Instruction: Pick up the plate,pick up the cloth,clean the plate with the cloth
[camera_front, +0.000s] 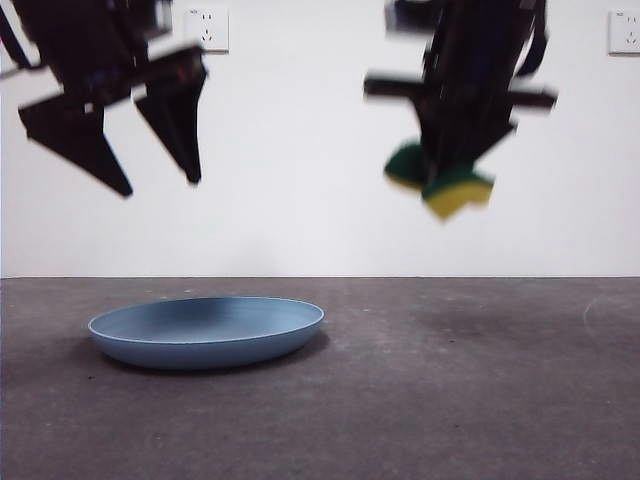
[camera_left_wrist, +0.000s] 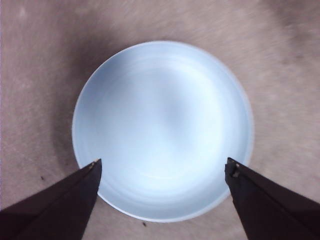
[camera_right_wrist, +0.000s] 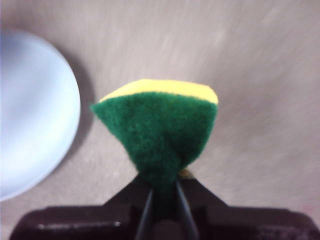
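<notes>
Grey tabletop (camera_front: 480, 400): one plate (camera_front: 207, 331), one cloth (camera_front: 445, 180) held up above the table.

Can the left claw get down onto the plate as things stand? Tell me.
Probably yes: the left claw hangs open right above the plate, nothing between them. The right claw, gripping the sponge, is off to the side.

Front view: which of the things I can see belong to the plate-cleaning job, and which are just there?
Job:
- plate, lying on the table
- sponge, held up in the right gripper
- left gripper, open above the plate

Just there:
- wall sockets
- table
</notes>
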